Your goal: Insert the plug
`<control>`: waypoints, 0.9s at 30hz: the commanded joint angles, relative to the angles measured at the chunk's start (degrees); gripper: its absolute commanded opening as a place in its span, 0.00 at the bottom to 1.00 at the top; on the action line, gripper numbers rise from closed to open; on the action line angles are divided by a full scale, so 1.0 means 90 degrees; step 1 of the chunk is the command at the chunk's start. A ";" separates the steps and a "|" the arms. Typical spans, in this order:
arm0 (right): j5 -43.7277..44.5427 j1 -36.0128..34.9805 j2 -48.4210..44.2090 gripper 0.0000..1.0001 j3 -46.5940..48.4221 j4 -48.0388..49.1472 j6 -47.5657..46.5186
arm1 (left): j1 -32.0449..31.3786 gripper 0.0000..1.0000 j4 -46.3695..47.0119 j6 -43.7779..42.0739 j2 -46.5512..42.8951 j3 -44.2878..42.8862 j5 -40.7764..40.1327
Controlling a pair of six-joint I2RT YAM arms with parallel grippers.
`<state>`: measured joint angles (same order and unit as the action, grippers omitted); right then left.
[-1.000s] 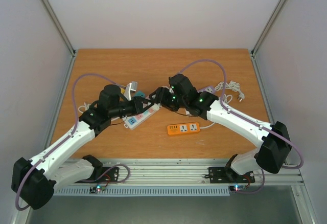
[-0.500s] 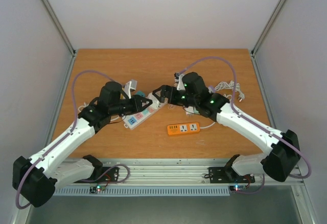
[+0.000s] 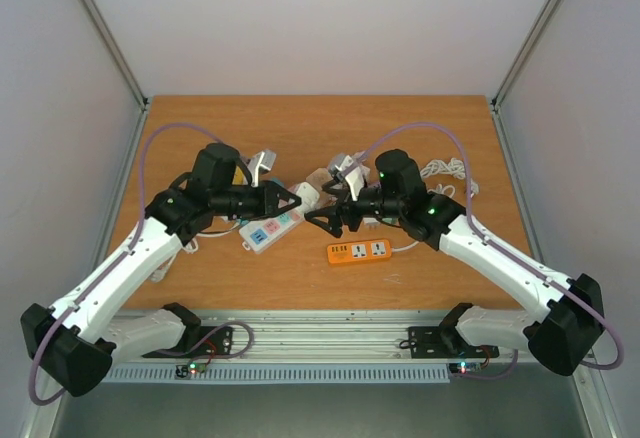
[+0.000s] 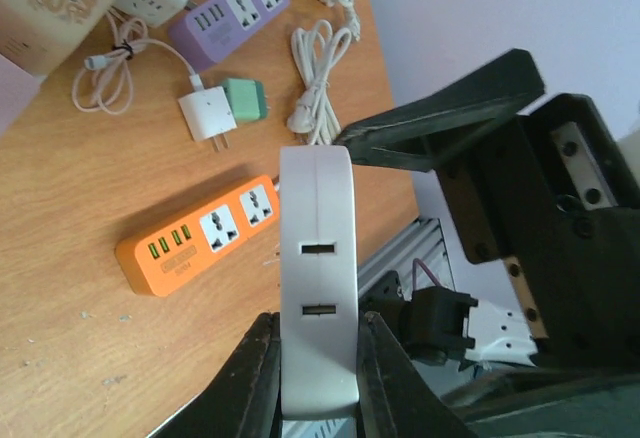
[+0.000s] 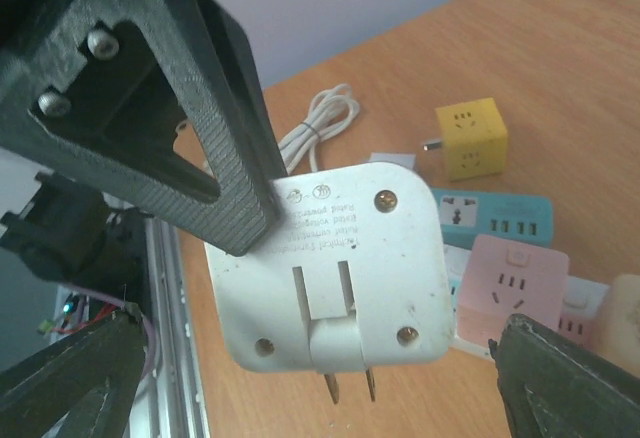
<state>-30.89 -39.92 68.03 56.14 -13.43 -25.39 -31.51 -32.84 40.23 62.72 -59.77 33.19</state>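
Observation:
The plug (image 4: 318,258) is a flat white square adapter with two slots in its edge. My left gripper (image 4: 318,343) is shut on it and holds it off the table. In the right wrist view the plug (image 5: 330,258) shows its screwed back, with two metal prongs pointing down. My right gripper (image 5: 320,363) stands open around it, its fingers well clear on both sides. From above, the plug (image 3: 308,195) hangs between the left gripper (image 3: 290,199) and the right gripper (image 3: 325,220). An orange power strip (image 3: 358,252) lies on the table to the near right.
A white strip with blue and pink sockets (image 3: 270,230) lies under the left arm. A purple strip (image 4: 235,13), a small white charger (image 4: 205,116) and coiled white cables (image 4: 315,68) lie at the back right. A yellow cube socket (image 5: 470,138) and a pink socket block (image 5: 515,278) sit nearby.
The right gripper has opened and let go of the plug, drawing back toward the near right. The left gripper has shut on the plug and lifted it slightly.

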 commanded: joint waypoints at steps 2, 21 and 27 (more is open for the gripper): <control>-0.0642 -0.0099 0.0283 0.95 0.0301 -0.0238 -0.1013 | 0.0016 0.00 -0.0239 -0.0213 -0.0042 -0.0308 0.0477; 0.0337 -0.0577 0.0791 0.62 0.0911 -0.0972 -0.1889 | 0.0025 0.25 -0.0385 0.0130 -0.0113 -0.0383 0.0587; 0.0362 -0.0744 0.0894 0.61 0.1154 -0.1240 -0.2109 | 0.0028 0.53 -0.0455 0.0116 0.0180 -0.0420 0.0944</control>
<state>-28.40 -45.23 75.31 62.98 -22.96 -41.50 -31.46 -37.08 41.74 62.70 -61.93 38.39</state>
